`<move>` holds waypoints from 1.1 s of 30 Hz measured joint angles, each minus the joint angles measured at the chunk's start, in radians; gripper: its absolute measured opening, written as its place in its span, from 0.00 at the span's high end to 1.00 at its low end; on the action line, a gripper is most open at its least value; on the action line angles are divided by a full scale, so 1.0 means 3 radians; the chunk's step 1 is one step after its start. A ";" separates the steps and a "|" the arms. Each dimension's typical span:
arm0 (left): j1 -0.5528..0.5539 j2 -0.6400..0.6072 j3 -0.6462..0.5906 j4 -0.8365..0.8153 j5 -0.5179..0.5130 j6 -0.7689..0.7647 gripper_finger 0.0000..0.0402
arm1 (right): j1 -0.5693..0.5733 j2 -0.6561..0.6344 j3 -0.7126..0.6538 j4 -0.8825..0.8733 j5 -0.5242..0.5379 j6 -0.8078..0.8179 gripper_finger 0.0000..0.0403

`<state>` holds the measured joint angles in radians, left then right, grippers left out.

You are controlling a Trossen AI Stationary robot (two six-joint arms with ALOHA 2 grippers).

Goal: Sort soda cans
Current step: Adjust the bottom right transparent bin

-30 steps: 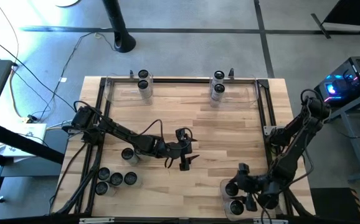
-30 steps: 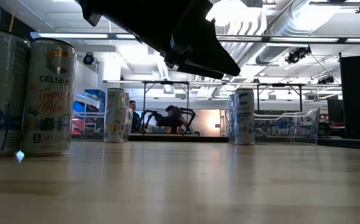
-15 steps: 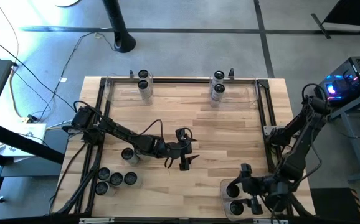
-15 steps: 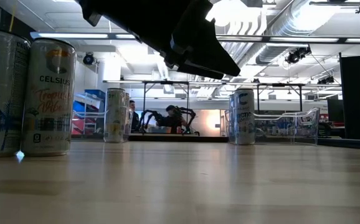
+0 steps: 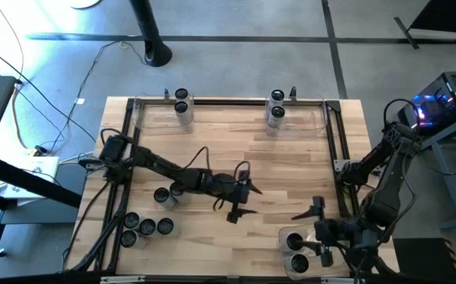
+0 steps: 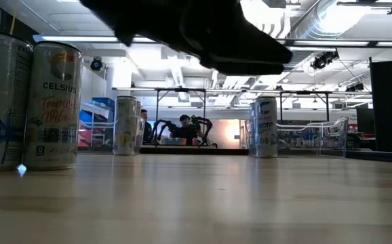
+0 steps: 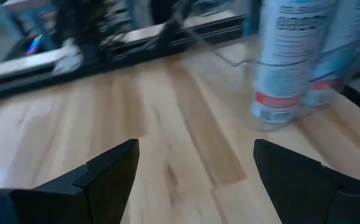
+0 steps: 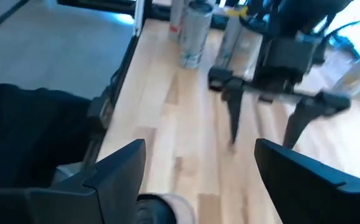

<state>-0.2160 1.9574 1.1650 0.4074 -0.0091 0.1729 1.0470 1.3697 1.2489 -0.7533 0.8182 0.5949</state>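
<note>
Grey soda cans stand upright on their bases in groups: two in the far left clear bin, two in the far right bin, several at the near left, and two in the near right bin. My left gripper hangs open over bare wood at the table's middle, apart from every can. In its wrist view the fingers frame empty wood, with two cans ahead. My right gripper is open beside the near right cans, its fingers holding nothing.
Clear plastic bins sit along the far edge and at the near right. A black frame runs along the table's sides. Bare wood lies between the groups. In the low view two cans stand close at the left.
My left gripper has moved a little toward the table's right and near edges and turned, staying open. My right gripper has drawn up and slightly toward the far edge, away from above the near right cans. No can has moved.
</note>
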 joint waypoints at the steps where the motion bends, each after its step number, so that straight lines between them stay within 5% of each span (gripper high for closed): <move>1: 0.0027 0.0044 0.0092 -0.0031 0.0130 0.0076 0.23 | 0.0000 0.0000 0.0032 -0.0027 0.0044 -0.0039 0.27; 8: 0.0151 0.0288 0.1076 -0.1186 0.1081 0.0937 0.26 | -0.0003 -0.0008 0.0202 -0.0127 0.0223 -0.0229 0.27; 12: 0.0150 0.0461 0.1589 -0.1842 0.1263 0.1427 0.32 | -0.0003 -0.0009 0.0220 -0.0130 0.0255 -0.0256 0.27; 18: 0.0101 0.0697 0.1899 -0.2086 0.1475 0.1640 0.43 | -0.0004 -0.0009 0.0174 -0.0361 0.0316 0.0024 0.27; 27: 0.0117 0.0678 0.1899 -0.2461 0.1014 0.0957 0.49 | -0.0112 -0.0009 -0.0239 -0.1014 -0.0687 0.1214 0.27; 33: 0.0118 0.0674 0.1897 -0.2828 0.1009 0.0779 0.51 | -0.0079 -0.0009 -0.0686 -0.0852 -0.1405 0.1716 0.27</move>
<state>-0.1806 2.1597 1.7340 -0.4412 0.2937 0.4067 1.0233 1.3670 1.0430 -1.0089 0.3967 1.1097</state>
